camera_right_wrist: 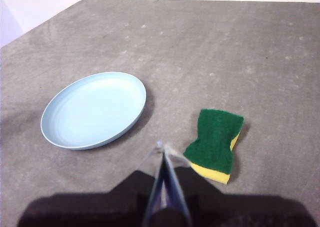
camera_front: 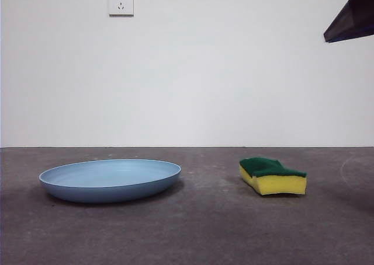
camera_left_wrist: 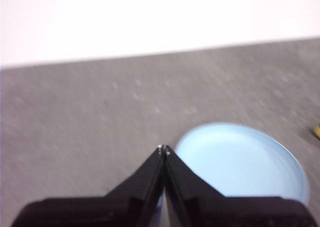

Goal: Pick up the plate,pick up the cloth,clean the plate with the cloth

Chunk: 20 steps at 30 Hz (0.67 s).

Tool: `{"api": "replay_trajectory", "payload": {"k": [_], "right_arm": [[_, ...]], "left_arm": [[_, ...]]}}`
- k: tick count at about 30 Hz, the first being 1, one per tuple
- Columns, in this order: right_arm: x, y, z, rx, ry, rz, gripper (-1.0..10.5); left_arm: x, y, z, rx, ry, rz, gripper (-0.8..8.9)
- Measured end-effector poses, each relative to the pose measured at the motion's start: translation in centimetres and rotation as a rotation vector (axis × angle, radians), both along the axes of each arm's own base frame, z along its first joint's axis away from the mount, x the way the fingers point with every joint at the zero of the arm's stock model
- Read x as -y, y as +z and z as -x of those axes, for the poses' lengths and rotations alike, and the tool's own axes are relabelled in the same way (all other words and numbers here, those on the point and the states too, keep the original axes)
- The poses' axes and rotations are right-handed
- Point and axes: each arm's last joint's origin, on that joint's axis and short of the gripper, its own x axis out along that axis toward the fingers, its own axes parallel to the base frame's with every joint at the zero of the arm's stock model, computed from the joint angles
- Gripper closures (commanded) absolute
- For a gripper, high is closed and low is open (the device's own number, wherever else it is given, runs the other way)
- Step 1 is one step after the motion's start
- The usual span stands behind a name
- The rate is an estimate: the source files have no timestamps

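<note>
1. Basically nothing done yet, front view: plate [camera_front: 110,180] and cloth [camera_front: 272,175] both lie untouched on the surface [camera_front: 198,230], well apart.
2. Left wrist: left claw [camera_left_wrist: 163,148] pressed together, empty, high above the table, short of the plate.
3. Right wrist: right claw [camera_right_wrist: 161,146] together, empty, near the cloth. Both picks and the wiping remain.

Wall socket [camera_front: 121,2] bears a tiny mark (too small to read).

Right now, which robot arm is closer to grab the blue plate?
Probably the left. The left gripper, jaws shut, hangs high above the table, short of the plate. The right gripper sits nearer the sponge.
</note>
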Motion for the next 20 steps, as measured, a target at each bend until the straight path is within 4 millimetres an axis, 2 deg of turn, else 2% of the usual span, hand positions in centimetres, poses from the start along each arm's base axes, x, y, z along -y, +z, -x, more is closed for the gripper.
{"api": "replay_trajectory", "payload": {"k": [11, 15, 20], "right_arm": [[0.0, 0.0, 0.0, -0.005, 0.0, 0.004, 9.6], [0.0, -0.1, 0.0, -0.006, 0.0, 0.004, 9.6], [0.0, -0.1, 0.0, -0.006, 0.0, 0.004, 9.6]], "left_arm": [[-0.8, -5.4, -0.7, 0.14, 0.016, -0.004, 8.17], [-1.0, -7.6, -0.8, 0.129, 0.019, 0.008, 8.17], [-1.2, -8.7, -0.8, 0.122, 0.024, 0.023, 8.17]]}}
